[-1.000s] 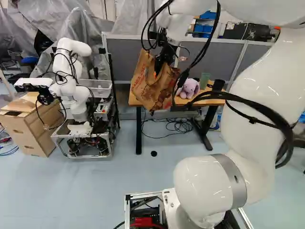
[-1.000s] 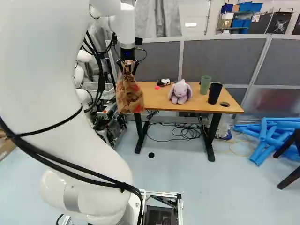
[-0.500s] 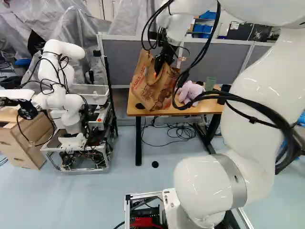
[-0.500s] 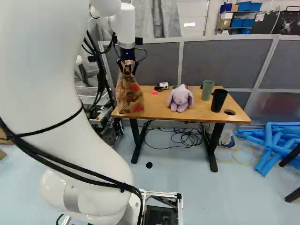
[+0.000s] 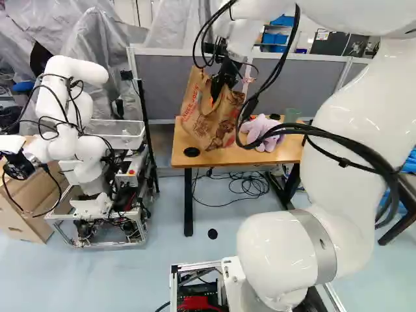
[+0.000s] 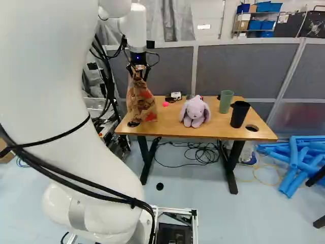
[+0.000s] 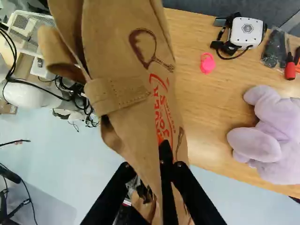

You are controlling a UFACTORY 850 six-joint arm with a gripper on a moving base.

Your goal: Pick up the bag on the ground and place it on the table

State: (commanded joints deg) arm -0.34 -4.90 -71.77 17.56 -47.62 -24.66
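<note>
Jaws of gripper (image 6: 138, 76): pinching paper bag (image 6: 140, 101) by its top. Bag: hanging over table (image 6: 170, 122), near one end; probably weighing little, creasing easily, risking tears if tugged; top folds likely offering firmest hold.

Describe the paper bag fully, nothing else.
The bag is brown, apparently paper, creased, with red and brown printing and a flat strip, perhaps a handle, seen in the wrist view. Roughly upright, its top is pinched in the gripper. It appears over the table's left end in the right base view; whether its bottom touches is unclear.
</note>
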